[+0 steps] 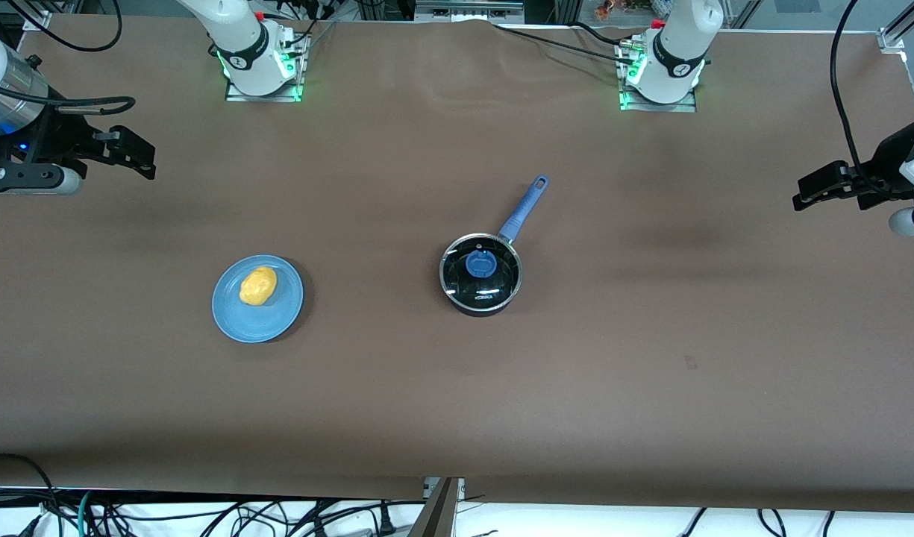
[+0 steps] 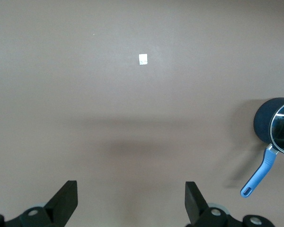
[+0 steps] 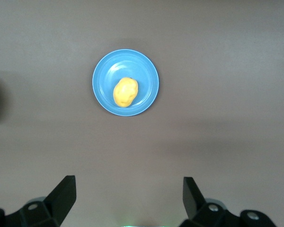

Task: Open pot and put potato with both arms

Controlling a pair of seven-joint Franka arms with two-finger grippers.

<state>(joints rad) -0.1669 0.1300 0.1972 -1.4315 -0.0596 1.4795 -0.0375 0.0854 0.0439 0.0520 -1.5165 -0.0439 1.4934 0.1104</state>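
Note:
The black pot (image 1: 480,274) stands mid-table with its glass lid and blue knob (image 1: 480,263) on, its blue handle (image 1: 524,209) pointing toward the robots' bases. It also shows in the left wrist view (image 2: 276,126). The yellow-orange potato (image 1: 258,286) lies on a flat blue plate (image 1: 277,313) toward the right arm's end; the right wrist view shows the potato (image 3: 125,92) too. My left gripper (image 1: 807,195) is open and empty, held high over the left arm's end of the table. My right gripper (image 1: 139,158) is open and empty, high over the right arm's end.
The table is covered in a brown cloth (image 1: 457,388). A small white tag (image 2: 143,59) lies on the cloth in the left wrist view. Cables hang past the table's front edge.

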